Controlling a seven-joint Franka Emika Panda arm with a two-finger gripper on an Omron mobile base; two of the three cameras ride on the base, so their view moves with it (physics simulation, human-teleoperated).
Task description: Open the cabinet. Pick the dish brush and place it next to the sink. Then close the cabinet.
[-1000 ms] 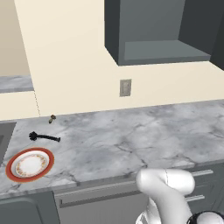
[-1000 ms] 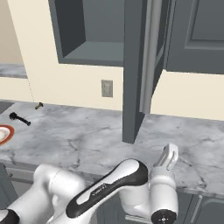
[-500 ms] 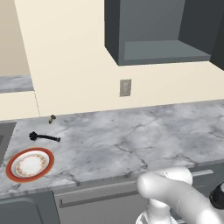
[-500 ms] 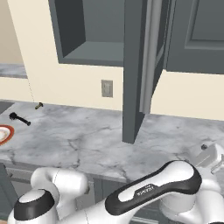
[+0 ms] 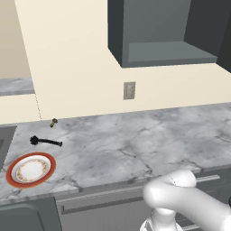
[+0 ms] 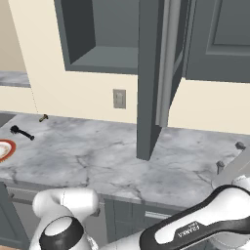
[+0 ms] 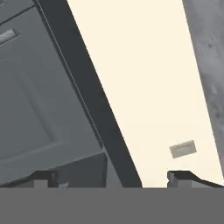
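Observation:
The dark grey cabinet [image 5: 158,49] hangs on the wall with its inside bare and its door [image 6: 155,73] swung out edge-on. The black dish brush [image 5: 45,142] lies on the marble counter, just right of the sink [image 5: 3,143], a dark sliver at the left edge. The dish brush [image 6: 22,132] shows small at the far left. My gripper [image 6: 229,155] hovers over the counter's right end, right of the open door and far from the brush. In the hand view my gripper [image 7: 111,179] is open, its tips wide apart with nothing between them, facing a panelled cabinet door [image 7: 39,100].
A red-rimmed white plate [image 5: 31,169] sits in front of the brush. A tiny brown knob [image 5: 53,122] lies by the wall. A wall outlet [image 5: 129,90] is below the cabinet. A drawer front with a bar handle [image 5: 103,203] runs under the counter. A shut neighbouring door [image 6: 219,39] hangs at right.
The arm has swung to the right, carrying the gripper from the counter's front toward its right end. The brush, plate and cabinet door have not moved.

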